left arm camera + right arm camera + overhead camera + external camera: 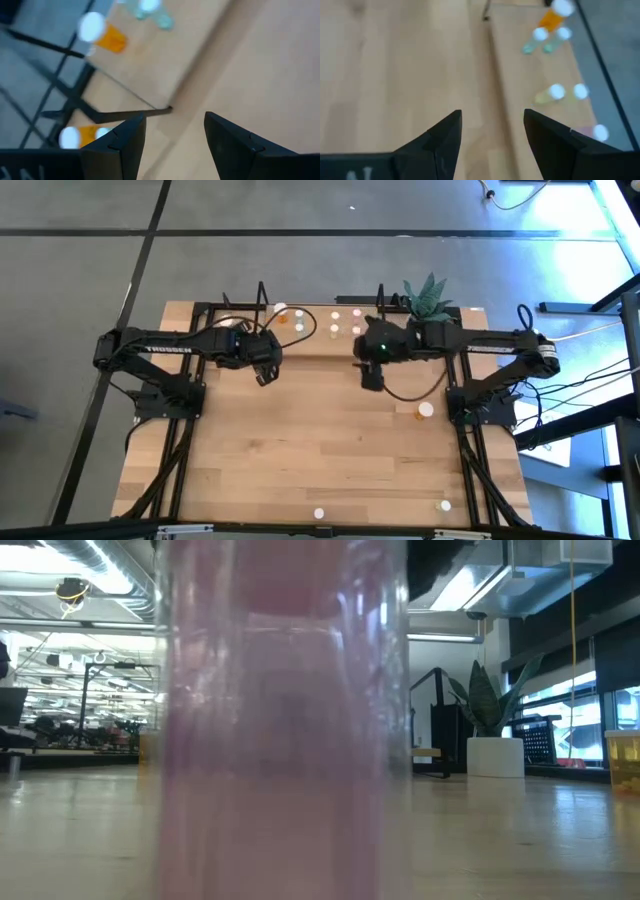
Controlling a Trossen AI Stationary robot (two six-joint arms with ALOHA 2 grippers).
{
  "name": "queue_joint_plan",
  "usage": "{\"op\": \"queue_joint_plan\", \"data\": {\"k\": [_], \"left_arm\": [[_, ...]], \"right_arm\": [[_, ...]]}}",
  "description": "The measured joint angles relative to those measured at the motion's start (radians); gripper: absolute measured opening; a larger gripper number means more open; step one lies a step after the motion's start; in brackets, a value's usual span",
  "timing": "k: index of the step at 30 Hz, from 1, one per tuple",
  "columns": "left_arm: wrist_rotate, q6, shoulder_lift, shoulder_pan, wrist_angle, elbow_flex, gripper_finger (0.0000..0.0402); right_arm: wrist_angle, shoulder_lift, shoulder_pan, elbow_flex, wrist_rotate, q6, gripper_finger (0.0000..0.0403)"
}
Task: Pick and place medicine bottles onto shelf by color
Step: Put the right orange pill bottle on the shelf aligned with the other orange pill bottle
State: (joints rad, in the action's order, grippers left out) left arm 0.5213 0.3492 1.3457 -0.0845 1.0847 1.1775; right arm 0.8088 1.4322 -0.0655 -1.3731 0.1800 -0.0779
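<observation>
Hovering near shelf (300, 330) | both end effectors open, empty

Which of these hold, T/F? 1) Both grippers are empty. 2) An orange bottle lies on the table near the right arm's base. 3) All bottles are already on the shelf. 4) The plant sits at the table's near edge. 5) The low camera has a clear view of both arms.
1) True: the left gripper and the right gripper both stand open with nothing between the fingers.
2) True: an orange bottle lies there.
3) False: besides that one, two bottles sit at the near edge, off the shelf.
4) False: the plant is at the far edge, by the shelf.
5) False: a pinkish bottle blocks it.
</observation>
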Motion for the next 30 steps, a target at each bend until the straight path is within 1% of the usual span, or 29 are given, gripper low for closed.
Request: {"op": "queue_joint_plan", "data": {"k": [4, 10, 13, 19, 23, 26, 28, 30], "left_arm": [[-0.079, -0.019, 0.000, 0.029, 0.000, 0.000, 0.0194], [-0.114, -0.019, 0.000, 0.083, -0.001, 0.000, 0.0194], [-0.138, 0.005, 0.000, 0.113, -0.001, 0.000, 0.0194], [-0.287, 0.133, 0.000, 0.197, -0.001, 0.000, 0.0194], [-0.310, 0.234, 0.000, 0.265, -0.001, 0.000, 0.0194], [-0.366, 0.325, 0.000, 0.304, -0.001, 0.000, 0.0194], [-0.409, 0.415, 0.000, 0.334, -0.002, 0.000, 0.0194], [-0.413, 0.504, 0.000, 0.364, -0.001, 0.000, 0.0194]], "right_arm": [[0.065, -0.023, 0.058, 0.000, 0.002, 0.068, 0.0216], [0.147, -0.031, 0.134, 0.000, 0.008, 0.217, 0.0216], [0.219, -0.031, 0.169, 0.000, 0.009, 0.259, 0.0216], [0.329, -0.043, 0.223, 0.001, 0.007, 0.277, 0.0216], [0.380, -0.057, 0.249, 0.001, 0.005, 0.233, 0.0216], [0.412, -0.066, 0.265, 0.001, -0.051, 0.229, 0.0216], [0.424, -0.073, 0.279, 0.001, -0.091, 0.212, 0.0216], [0.439, -0.077, 0.296, 0.001, -0.102, 0.187, 0.0216]]}}
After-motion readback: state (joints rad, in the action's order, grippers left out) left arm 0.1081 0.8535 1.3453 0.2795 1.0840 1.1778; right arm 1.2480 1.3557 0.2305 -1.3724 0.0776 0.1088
